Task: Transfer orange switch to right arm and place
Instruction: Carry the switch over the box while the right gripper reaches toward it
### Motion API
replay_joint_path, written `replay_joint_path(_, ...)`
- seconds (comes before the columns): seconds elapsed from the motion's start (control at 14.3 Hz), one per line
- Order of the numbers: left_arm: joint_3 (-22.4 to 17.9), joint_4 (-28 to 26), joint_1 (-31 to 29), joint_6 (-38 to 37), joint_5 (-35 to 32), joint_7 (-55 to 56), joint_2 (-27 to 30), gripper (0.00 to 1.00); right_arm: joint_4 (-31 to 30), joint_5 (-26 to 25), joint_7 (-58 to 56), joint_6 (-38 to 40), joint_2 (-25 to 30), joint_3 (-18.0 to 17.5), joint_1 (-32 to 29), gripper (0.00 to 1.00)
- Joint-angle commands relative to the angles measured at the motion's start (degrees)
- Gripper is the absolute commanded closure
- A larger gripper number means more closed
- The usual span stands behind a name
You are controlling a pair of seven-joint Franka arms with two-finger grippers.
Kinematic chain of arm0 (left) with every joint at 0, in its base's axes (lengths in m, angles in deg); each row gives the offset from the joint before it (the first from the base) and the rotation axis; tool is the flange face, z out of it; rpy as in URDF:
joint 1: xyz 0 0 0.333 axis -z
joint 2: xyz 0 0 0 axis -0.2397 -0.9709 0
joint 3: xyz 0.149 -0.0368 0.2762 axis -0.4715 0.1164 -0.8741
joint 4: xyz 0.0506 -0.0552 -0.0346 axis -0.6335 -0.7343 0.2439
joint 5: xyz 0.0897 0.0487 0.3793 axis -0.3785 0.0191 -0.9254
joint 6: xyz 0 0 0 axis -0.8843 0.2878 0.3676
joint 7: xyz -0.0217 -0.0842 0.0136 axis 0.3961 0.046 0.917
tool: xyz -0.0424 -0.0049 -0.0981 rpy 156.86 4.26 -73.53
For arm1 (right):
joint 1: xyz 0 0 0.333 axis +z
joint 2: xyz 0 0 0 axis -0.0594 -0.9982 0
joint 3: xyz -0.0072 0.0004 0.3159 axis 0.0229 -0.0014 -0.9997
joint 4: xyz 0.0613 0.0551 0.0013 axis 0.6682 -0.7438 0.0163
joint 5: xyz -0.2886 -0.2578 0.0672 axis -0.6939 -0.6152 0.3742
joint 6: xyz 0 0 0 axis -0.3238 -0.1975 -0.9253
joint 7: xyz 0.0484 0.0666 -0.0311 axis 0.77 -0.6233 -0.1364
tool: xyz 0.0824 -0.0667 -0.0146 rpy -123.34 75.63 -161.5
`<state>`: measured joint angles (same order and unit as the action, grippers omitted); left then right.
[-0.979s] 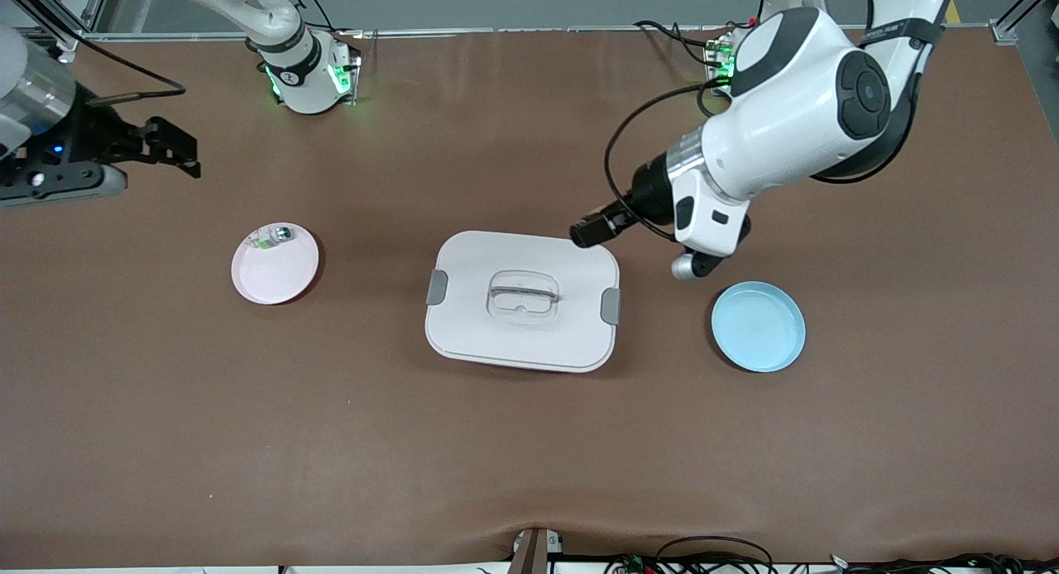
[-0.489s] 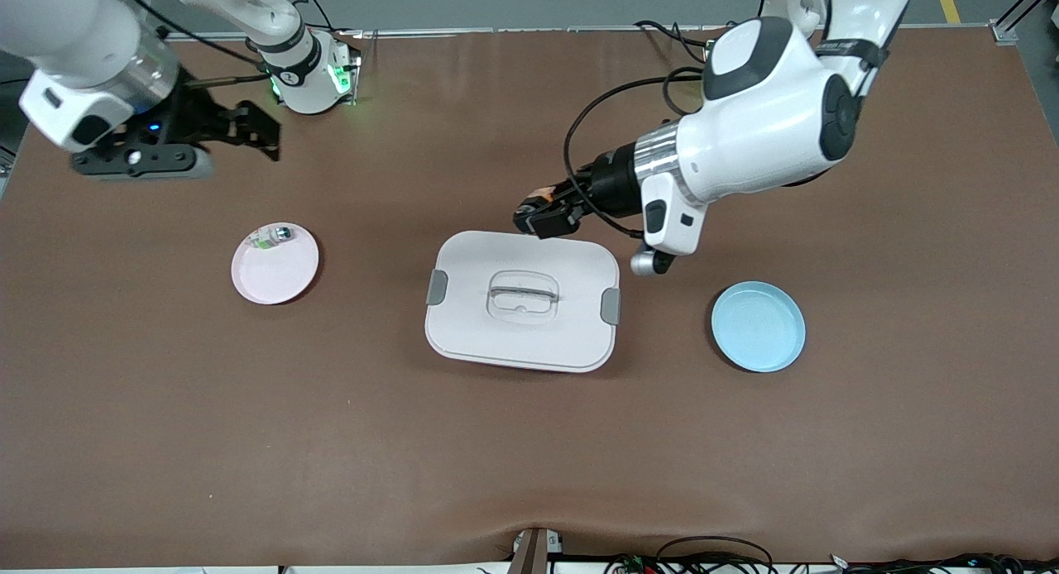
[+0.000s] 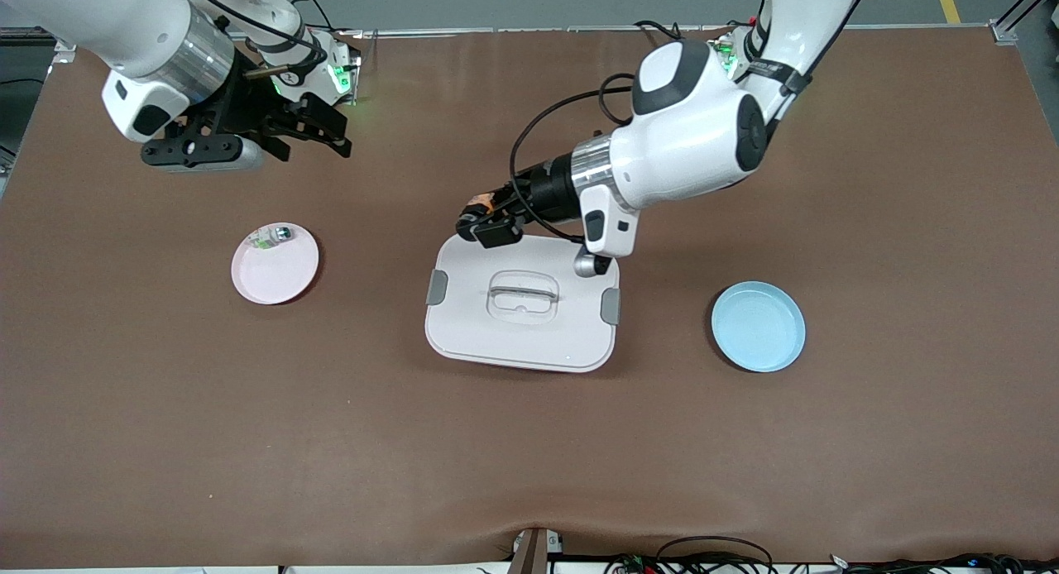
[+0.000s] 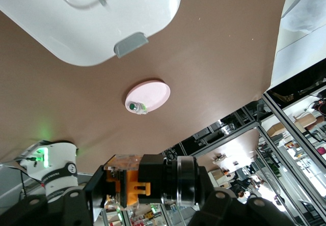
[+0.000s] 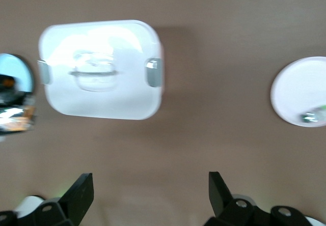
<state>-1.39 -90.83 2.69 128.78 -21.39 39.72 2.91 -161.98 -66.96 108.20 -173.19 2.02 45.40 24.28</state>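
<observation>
Broadly, the brown matte table (image 3: 529, 442) has bare room along its edge nearest the front camera and at both ends. At its middle sits a white rounded-rectangle lidded box (image 3: 523, 303) with grey side clips and a clear handle. Toward the left arm's end lies a shallow round light-blue plate (image 3: 759, 326); toward the right arm's end lies a round pale-pink plate (image 3: 275, 264), a small clear-and-green part (image 3: 273, 236) at its rim. The left gripper (image 3: 488, 223) hovers over the box's edge farthest from the front camera, clamped on the small black orange-capped switch (image 4: 153, 180). The right gripper (image 3: 318, 127) hangs over bare table near its base, fingers (image 5: 81, 193) spread wide, holding nothing.
</observation>
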Motion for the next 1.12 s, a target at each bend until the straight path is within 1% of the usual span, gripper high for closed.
replay_joint_path(0.0, 0.1, 1.6, 0.7, 1.4, 2.6, 0.8, -1.2, 1.00, -9.7, 4.7, 4.4, -7.7, 6.3, 0.4, 0.8, 0.00)
replay_joint_path(0.14, 0.1, 1.6, 1.1, 1.6, 2.8, 1.4, -1.2, 1.00, -10.2, 6.4, 8.5, -11.5, 6.3, 0.5, 3.4, 0.00)
replay_joint_path(0.35, 0.1, 1.6, 1.1, 1.6, 2.8, 1.7, -1.7, 1.00, -10.4, 6.4, 14.3, -21.8, 5.9, 0.5, 8.0, 0.00)
replay_joint_path(0.56, 0.1, 1.6, 1.8, 3.6, 2.7, 1.8, -2.6, 1.00, -14.2, 6.4, 15.5, -32.2, 6.0, 0.5, 11.3, 0.00)
replay_joint_path(0.7, 0.0, 1.6, 1.9, 3.9, 2.7, 1.8, -2.8, 1.00, -15.1, 6.4, 15.5, -34.2, 5.8, 0.5, 11.9, 0.00)
replay_joint_path(1.05, 0.0, 1.6, 1.9, 3.9, 2.7, 1.9, -2.7, 1.00, -15.3, 5.5, 14.5, -34.1, 4.1, 0.6, 12.0, 0.00)
